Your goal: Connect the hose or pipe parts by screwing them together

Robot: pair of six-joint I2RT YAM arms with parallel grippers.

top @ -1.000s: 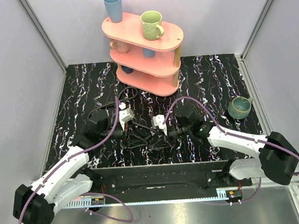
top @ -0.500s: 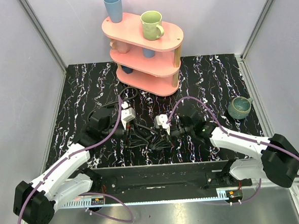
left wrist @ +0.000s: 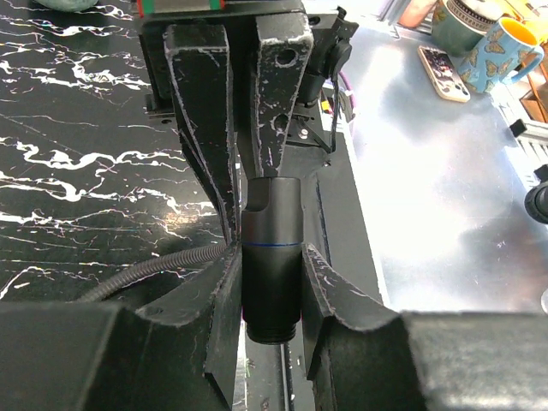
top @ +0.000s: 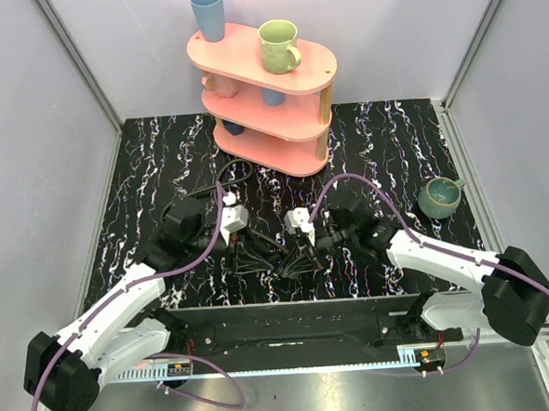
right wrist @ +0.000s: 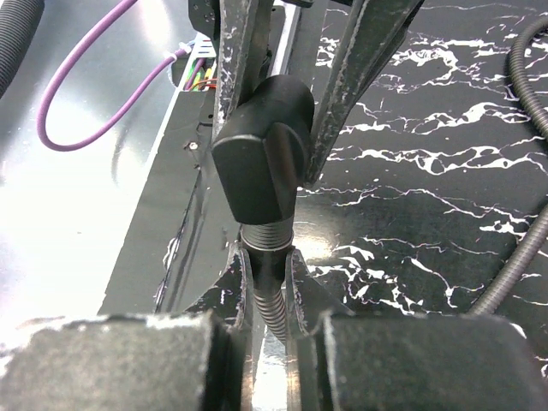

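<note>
The hose parts hang between both grippers over the dark marbled table (top: 160, 157). My left gripper (left wrist: 271, 265) is shut on a black cylindrical fitting (left wrist: 272, 231) with a thin blue ring and a threaded near end. My right gripper (right wrist: 267, 265) is shut on the ribbed hose neck (right wrist: 272, 300), just behind a threaded collar (right wrist: 264, 233) and the black fitting (right wrist: 257, 158). In the top view the left gripper (top: 254, 253) and right gripper (top: 292, 258) meet tip to tip. Thin black hose (top: 233, 169) loops back toward the shelf.
A pink three-tier shelf (top: 247, 63) stands at the back with a green mug (top: 279, 45) and a blue cup (top: 209, 14) on top. A teal mug (top: 439, 196) sits at the right of the table. Purple cables (top: 348, 182) arch over both arms.
Both wrists have shifted slightly at the middle of the table, the right arm's forearm swinging a little. Both grips stay as they were.
</note>
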